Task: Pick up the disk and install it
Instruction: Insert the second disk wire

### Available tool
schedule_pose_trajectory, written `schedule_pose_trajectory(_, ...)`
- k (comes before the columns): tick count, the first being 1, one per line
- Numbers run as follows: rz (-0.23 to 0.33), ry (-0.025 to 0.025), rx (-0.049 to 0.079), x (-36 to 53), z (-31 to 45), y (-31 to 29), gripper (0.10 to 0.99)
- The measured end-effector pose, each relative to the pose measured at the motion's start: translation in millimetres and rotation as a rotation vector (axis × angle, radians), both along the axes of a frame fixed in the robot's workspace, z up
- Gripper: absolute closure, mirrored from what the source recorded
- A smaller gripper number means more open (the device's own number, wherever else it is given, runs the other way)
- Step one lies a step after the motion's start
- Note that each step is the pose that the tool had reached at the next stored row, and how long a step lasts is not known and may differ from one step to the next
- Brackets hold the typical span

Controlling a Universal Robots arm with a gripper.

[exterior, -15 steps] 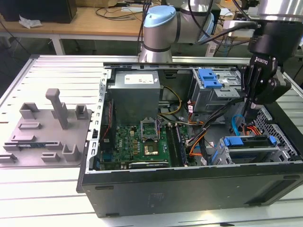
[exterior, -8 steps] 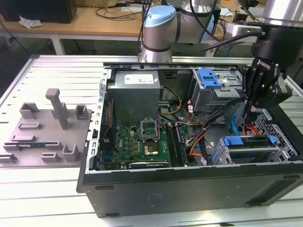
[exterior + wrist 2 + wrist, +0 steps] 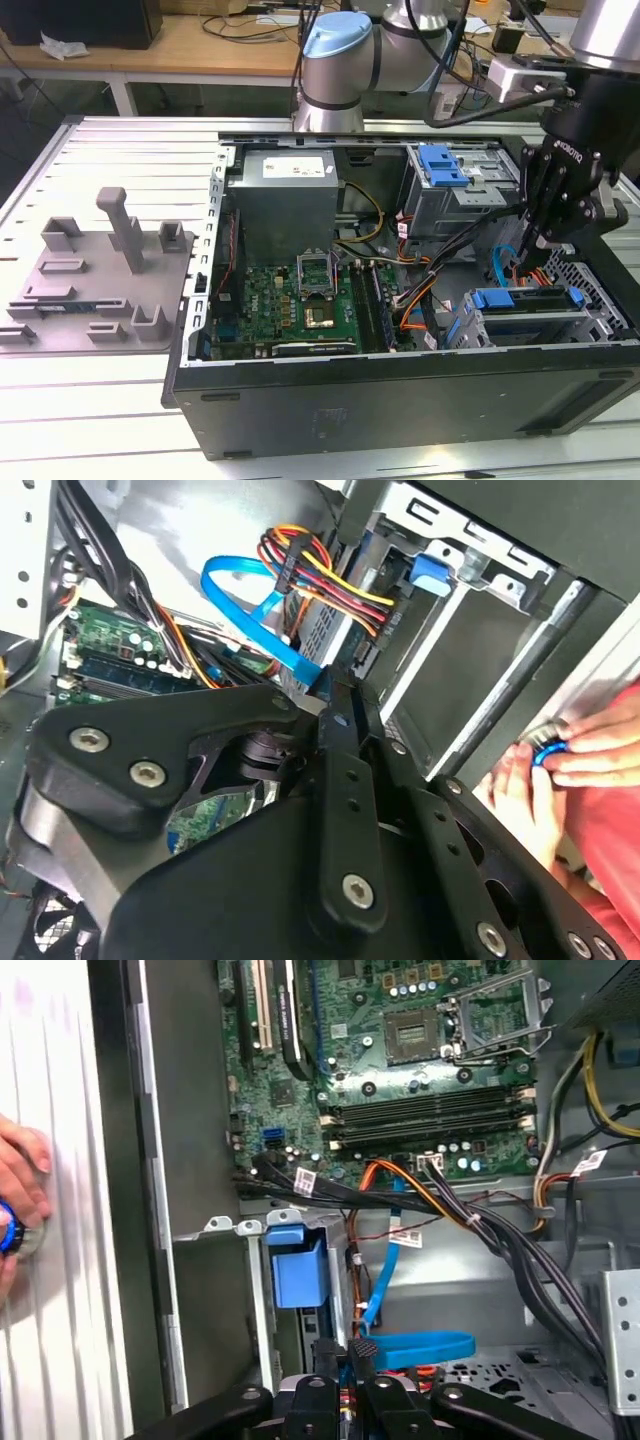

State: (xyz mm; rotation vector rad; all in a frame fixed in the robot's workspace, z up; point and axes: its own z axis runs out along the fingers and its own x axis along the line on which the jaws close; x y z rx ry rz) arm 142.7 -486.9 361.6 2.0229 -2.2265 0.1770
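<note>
The disk (image 3: 522,300), silver in its blue carrier, lies in the drive cage at the exterior view's lower right of the open computer case (image 3: 400,400). My gripper (image 3: 543,238) hangs just above that cage, beside the bundle of coloured wires. Its fingers (image 3: 362,1352) are closed on a thin blue cable. In the second wrist view the fingers (image 3: 338,705) hold the thin blue cable close to a drive end (image 3: 335,630) with wires plugged in. A blue carrier end (image 3: 298,1268) sits in the bay in the first wrist view.
A second blue latch (image 3: 443,165) tops the rear drive cage. The motherboard (image 3: 290,305) and the power supply (image 3: 285,200) fill the case's left half. A grey fixture (image 3: 100,270) lies on the table's left. A person's hand (image 3: 560,770) grips a small blue round part outside the case.
</note>
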Motion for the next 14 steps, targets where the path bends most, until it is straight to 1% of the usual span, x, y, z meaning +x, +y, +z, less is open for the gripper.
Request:
schedule_pose_trajectory(1, 0.000, -0.0011, 0.010, 0.0, 0.0, -1.3, 0.925)
schedule_pose_trajectory(2, 0.000, -0.0025, 0.027, 0.0, 0.0, -3.8, 0.925)
schedule_pose_trajectory(3, 0.000, -0.0029, 0.035, 0.0, 0.0, -5.5, 0.925)
schedule_pose_trajectory(4, 0.000, -0.0035, 0.051, 0.0, 0.0, -9.4, 0.925)
schedule_pose_trajectory(6, 0.000, -0.0038, 0.070, 0.0, 0.0, -14.2, 0.925)
schedule_pose_trajectory(7, 0.000, -0.0039, 0.085, 0.0, 0.0, -17.3, 0.925)
schedule_pose_trajectory(8, 0.000, -0.0040, 0.097, 0.0, 0.0, -19.5, 0.925)
schedule_pose_trajectory(9, 0.000, -0.0041, 0.113, 0.1, 0.0, -22.2, 0.925)
schedule_pose_trajectory(12, 0.000, -0.0042, 0.144, 0.7, 0.0, -29.1, 0.925)
schedule_pose_trajectory(14, 0.000, -0.0042, 0.160, 1.9, 0.0, -33.7, 0.925)
